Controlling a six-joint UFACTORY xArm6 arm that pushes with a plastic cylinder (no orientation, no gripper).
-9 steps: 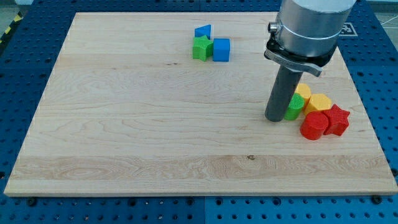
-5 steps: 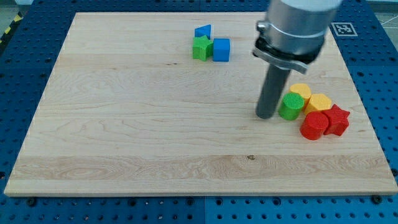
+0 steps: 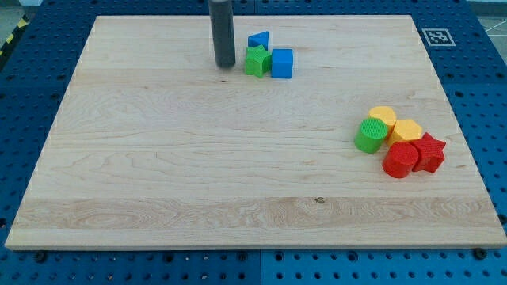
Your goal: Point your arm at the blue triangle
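The blue triangle [image 3: 259, 39] lies near the view's top, just above a green star [image 3: 255, 61] and beside a blue cube [image 3: 282, 63]. My tip [image 3: 226, 65] rests on the board just left of the green star, a short way below and to the left of the blue triangle. It touches no block that I can see.
At the view's right a cluster sits close together: a green cylinder [image 3: 369, 135], a yellow heart [image 3: 383, 118], a yellow hexagon [image 3: 406, 131], a red cylinder [image 3: 401, 160] and a red star [image 3: 429, 152]. The wooden board [image 3: 158, 158] ends at blue perforated table.
My rod has moved from beside the green cylinder at the right up and left across the board to the left of the green star. No block has moved.
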